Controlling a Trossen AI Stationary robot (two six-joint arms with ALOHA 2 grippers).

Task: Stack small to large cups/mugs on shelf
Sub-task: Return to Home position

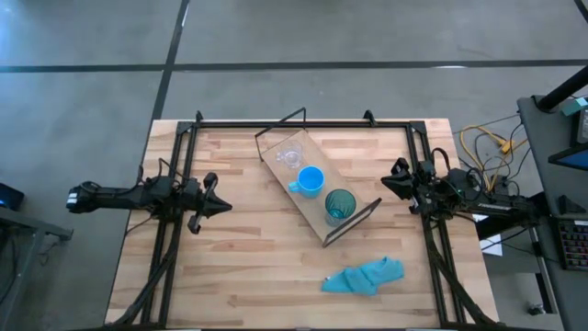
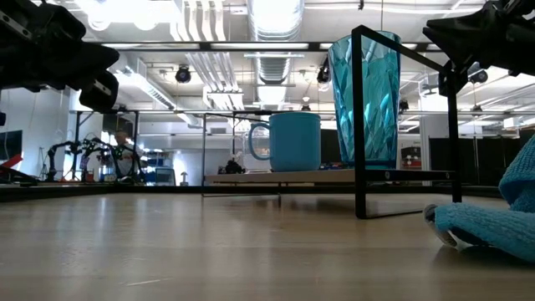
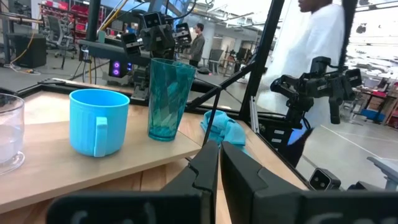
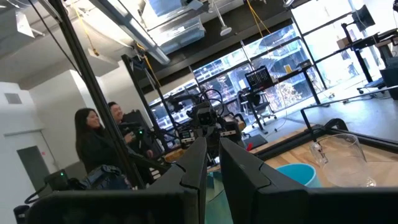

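The light-wood shelf [image 1: 312, 198] lies slantwise on the table's middle, standing on its black wire ends. Three vessels stand on its board by their bases, side by side in a row. These are the clear glass cup [image 1: 289, 156] at the far end, the blue mug [image 1: 310, 180] in the middle and the teal tumbler [image 1: 339, 206] at the near end. My left gripper [image 1: 220, 205] is shut and empty, left of the shelf. My right gripper [image 1: 388, 180] is shut and empty, right of it. The left wrist view shows the glass [image 3: 9, 134], mug [image 3: 98, 121] and tumbler [image 3: 169, 99].
A crumpled blue cloth [image 1: 366, 276] lies on the table near its front edge, right of centre. A black frame [image 1: 303, 122] runs along the table's far and side edges. People stand in the room beyond [image 4: 93, 146].
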